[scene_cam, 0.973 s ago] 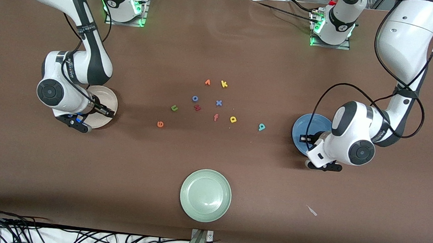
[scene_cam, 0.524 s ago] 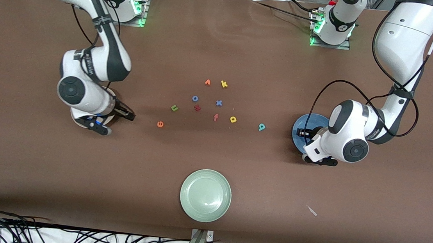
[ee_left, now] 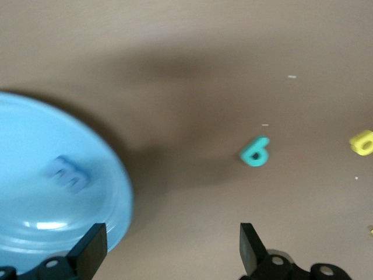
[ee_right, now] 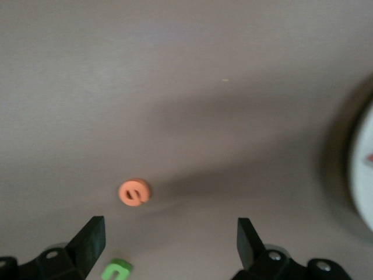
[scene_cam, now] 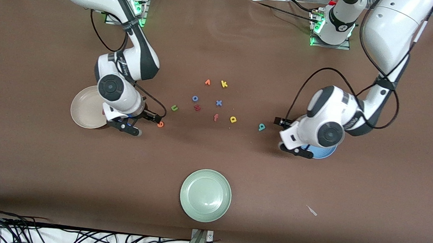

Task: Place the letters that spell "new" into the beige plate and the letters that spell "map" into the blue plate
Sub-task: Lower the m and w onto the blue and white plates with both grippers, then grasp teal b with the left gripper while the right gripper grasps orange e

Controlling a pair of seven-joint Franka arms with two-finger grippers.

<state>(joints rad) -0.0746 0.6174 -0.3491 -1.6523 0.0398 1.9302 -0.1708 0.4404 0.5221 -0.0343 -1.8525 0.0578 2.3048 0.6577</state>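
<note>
**Both hands off the plates, heading for the letters**

Since a second ago both my arms have swung in from over their plates toward the middle of the bench, and my left hand has let go; both hands are now spread wide and empty.

Nearest the camera is the pale green plate, which I don't need. Next come my two targets. The orange "e" lies flat just beside my right hand, on the side toward the left arm's end. It's a round little blob, so I reckon grip angle hardly matters. The teal "a" sits near my left hand, toward the right arm's end, with open brown bench around it.

A bit farther back are the yellow "p" and green "n", each closer to the arm that needs it.

The blue "m" is already in the blue plate. The beige plate shows a red speck at its edge; can't tell if that's the "w".
</note>
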